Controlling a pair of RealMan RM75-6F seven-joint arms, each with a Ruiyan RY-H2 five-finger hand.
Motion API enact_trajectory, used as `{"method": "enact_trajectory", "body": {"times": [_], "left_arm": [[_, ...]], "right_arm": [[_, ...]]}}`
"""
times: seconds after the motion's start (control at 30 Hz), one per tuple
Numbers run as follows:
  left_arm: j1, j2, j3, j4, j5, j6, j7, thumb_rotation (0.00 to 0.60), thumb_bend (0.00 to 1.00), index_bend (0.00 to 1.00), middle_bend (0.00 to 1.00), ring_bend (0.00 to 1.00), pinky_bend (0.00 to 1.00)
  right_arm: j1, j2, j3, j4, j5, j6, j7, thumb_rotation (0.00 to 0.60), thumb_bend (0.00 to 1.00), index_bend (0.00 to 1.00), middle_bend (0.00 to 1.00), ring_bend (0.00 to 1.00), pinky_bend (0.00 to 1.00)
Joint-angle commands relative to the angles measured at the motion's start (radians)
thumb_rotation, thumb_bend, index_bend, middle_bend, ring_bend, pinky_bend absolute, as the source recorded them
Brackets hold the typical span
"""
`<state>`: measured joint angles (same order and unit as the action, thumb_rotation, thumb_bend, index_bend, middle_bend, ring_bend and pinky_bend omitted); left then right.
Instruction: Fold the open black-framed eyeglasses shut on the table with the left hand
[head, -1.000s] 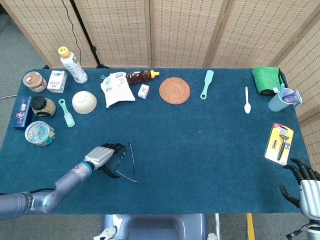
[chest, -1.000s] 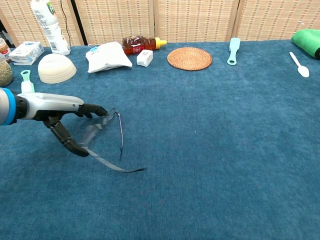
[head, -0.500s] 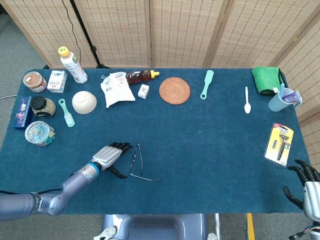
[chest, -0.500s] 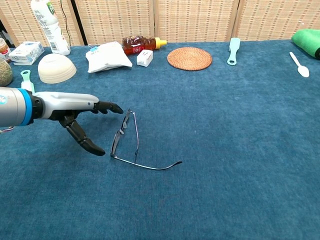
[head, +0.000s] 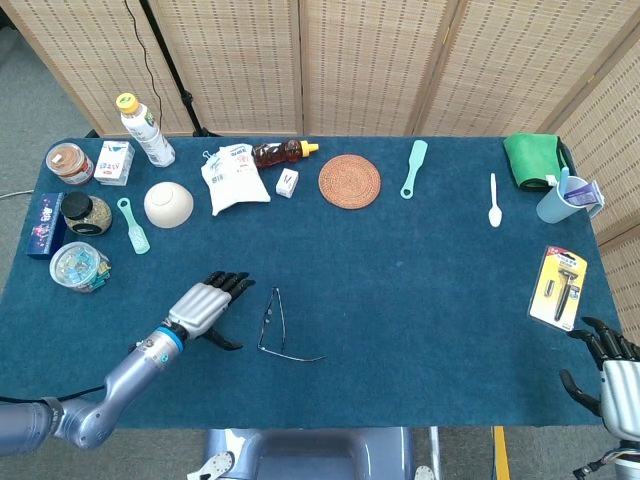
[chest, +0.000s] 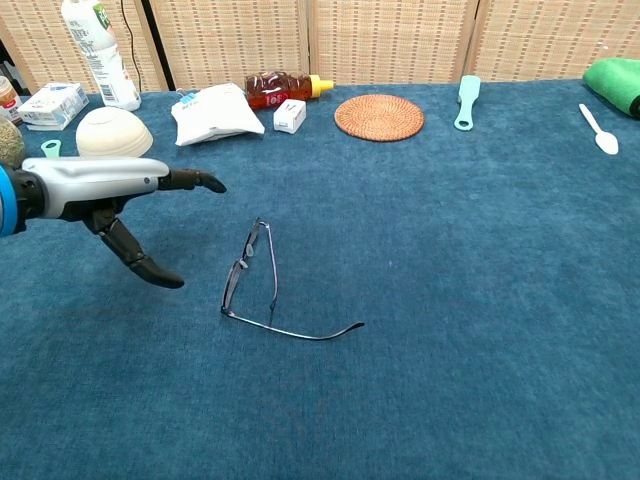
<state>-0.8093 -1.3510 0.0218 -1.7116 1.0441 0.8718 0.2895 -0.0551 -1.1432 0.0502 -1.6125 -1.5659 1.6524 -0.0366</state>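
Chest view shows the left hand (chest: 105, 195) hovering just left of the eyeglasses (chest: 262, 290), fingers extended and spread from the thumb, holding nothing and not touching the frame. The eyeglasses lie on the blue table (chest: 480, 300) in its front-left part, well apart from the bowl and packets at the back. 1 temple appears folded against the front; the other sticks out to the right, so the fold looks half done. To finish well, I would sweep that temple's free tip back toward the lenses while steadying the front, pressing lightly so the thin frame does not skid. The front's long axis runs roughly front-to-back; the open temple points right.
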Motion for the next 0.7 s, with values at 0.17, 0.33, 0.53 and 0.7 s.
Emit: {"method": "enact_trajectory", "body": {"times": [0.17,0.33,0.53,0.7], "left_arm": [[0.051,-0.009,0.056,0.005,0.258,0.134,0.081,0.482,0.00,0.12,0.01,0.00,0.00],[0.046,-0.037,0.068,0.035,0.334,0.129,0.117,0.483,0.00,0.14,0.01,0.00,0.00],[0.026,-0.083,0.057,0.058,0.349,0.090,0.175,0.484,0.00,0.19,0.03,0.00,0.00],[0.009,-0.121,0.041,0.076,0.323,0.036,0.178,0.484,0.00,0.25,0.08,0.01,0.00]], "right_arm": [[0.000,-0.001,0.001,-0.003,-0.005,0.002,-0.002,0.600,0.27,0.33,0.21,0.26,0.35],[-0.003,0.000,0.002,-0.002,-0.004,0.007,0.001,0.600,0.27,0.32,0.21,0.26,0.35],[-0.011,0.004,0.002,0.001,-0.001,0.017,0.008,0.600,0.27,0.32,0.21,0.26,0.35],[-0.016,0.003,0.002,0.005,0.001,0.021,0.012,0.600,0.27,0.32,0.21,0.26,0.36]]}}
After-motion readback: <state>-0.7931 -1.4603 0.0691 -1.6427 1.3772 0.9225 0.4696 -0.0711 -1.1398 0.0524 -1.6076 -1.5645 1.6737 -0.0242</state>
